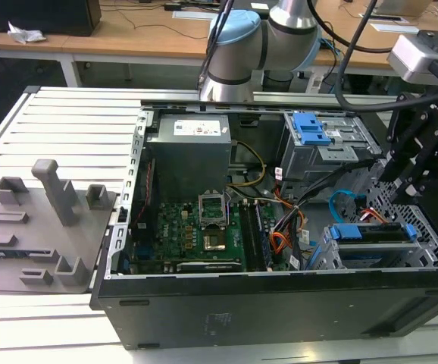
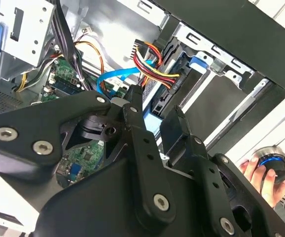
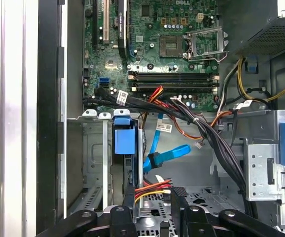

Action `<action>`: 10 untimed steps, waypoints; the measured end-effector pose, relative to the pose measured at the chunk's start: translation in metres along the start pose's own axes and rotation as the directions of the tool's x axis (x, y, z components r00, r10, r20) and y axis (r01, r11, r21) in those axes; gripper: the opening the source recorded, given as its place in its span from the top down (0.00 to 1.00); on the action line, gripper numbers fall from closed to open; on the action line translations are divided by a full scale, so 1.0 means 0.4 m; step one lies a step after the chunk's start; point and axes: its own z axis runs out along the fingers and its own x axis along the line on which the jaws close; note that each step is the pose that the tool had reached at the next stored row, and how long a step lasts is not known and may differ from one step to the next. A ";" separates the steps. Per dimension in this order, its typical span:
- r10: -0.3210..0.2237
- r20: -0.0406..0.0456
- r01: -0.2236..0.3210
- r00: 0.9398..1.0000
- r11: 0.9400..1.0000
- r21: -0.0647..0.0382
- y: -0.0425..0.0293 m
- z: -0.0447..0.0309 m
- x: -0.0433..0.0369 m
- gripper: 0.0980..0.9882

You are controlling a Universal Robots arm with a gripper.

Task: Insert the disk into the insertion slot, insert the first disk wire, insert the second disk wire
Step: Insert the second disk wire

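Gripper [image 1: 401,199] hangs over the PC case [image 1: 280,303] at the exterior view's right, right above the drive cage. Disk [image 1: 370,232] sits in the insertion slot [image 1: 423,254], blue frame edge up, just below the fingers. In the first wrist view, fingers [image 3: 127,195] stand apart w/ nothing between them, beside a red-yellow wire bundle [image 3: 152,187]. Second disk wire [image 3: 164,155], light blue, loops near the disk [image 3: 124,138].
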 end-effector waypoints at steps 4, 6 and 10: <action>-0.004 0.000 0.004 1.000 1.000 0.000 0.039 0.015 0.000 0.64; -0.007 0.000 0.007 1.000 1.000 0.000 0.051 0.031 0.001 0.64; -0.014 -0.001 0.014 1.000 1.000 0.000 0.072 0.052 0.002 0.64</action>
